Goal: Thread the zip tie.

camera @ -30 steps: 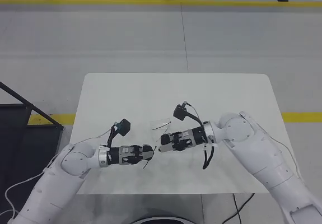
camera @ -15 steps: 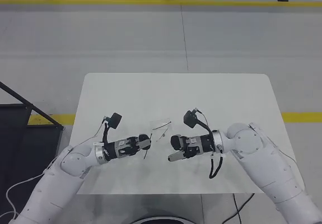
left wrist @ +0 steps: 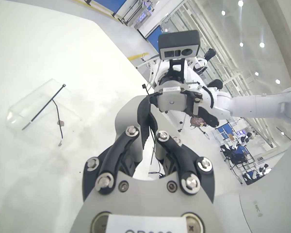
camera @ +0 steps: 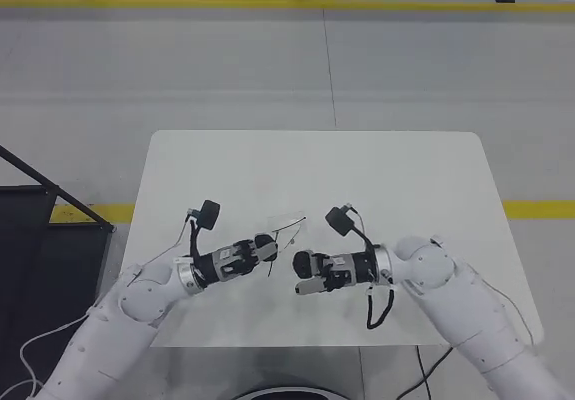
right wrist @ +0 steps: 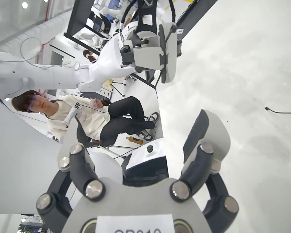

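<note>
**Item:** zip tie (left wrist: 146, 93), black, one.
**Location:** lifted off the surface (camera: 417, 180), just beside the clear pouch (left wrist: 38, 107), on the pouch's robot-facing side.
**Holder:** left end effector (left wrist: 148, 116), pads pinching the strap part-way along. Both ends stand free, likely so that the tail can be fed into the head.
**Counterpart:** right end effector (camera: 303, 276), fingers spread and empty. It faces the left one near the pouch, seemingly placed to take a free end.
**Also present:** spare ties (left wrist: 43, 107), two, lying at the pouch; whether on it or inside cannot be told.
</note>
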Robot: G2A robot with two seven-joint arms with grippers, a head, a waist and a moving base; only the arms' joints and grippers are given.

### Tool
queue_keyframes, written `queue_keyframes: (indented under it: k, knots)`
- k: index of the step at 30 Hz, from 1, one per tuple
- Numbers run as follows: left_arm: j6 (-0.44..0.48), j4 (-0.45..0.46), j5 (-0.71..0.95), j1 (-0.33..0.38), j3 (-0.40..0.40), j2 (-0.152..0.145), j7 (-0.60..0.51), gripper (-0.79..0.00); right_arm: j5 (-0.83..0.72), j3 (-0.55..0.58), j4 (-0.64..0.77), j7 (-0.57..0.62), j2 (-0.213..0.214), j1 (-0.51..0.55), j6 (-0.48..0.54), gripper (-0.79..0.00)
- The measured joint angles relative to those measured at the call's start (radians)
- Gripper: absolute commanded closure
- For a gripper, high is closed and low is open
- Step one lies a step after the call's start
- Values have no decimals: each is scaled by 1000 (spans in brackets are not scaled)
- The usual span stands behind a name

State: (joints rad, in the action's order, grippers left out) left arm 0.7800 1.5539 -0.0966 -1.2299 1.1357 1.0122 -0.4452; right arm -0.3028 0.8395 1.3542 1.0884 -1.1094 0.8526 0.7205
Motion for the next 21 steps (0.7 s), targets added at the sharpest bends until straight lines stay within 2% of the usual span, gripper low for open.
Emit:
queue_keyframes:
  k: [2,4,8,10,12,16,21]
  knots:
    - [0,-1,-25,-3,-11,8,57,0,-34,-13,-27,0,-6,-7,14,-785]
    - [6,-5,-45,-4,-18,14,100,0,-46,-23,-50,-9,-12,-15,17,-686]
    - [13,-13,-101,-9,-31,26,184,0,-51,-55,-96,-29,-30,-37,32,-613]
    - [10,-11,-129,-12,-35,30,211,0,-40,-66,-113,-49,-38,-45,36,-551]
    - [9,-8,-152,-16,-38,33,234,0,-5,-74,-127,-91,-46,-52,33,-529]
    - [-4,-4,-179,-20,-38,38,257,0,57,-84,-126,-162,-56,-51,31,-422]
    - [-8,-2,-188,-24,-38,44,271,0,78,-85,-127,-182,-61,-50,32,-422]
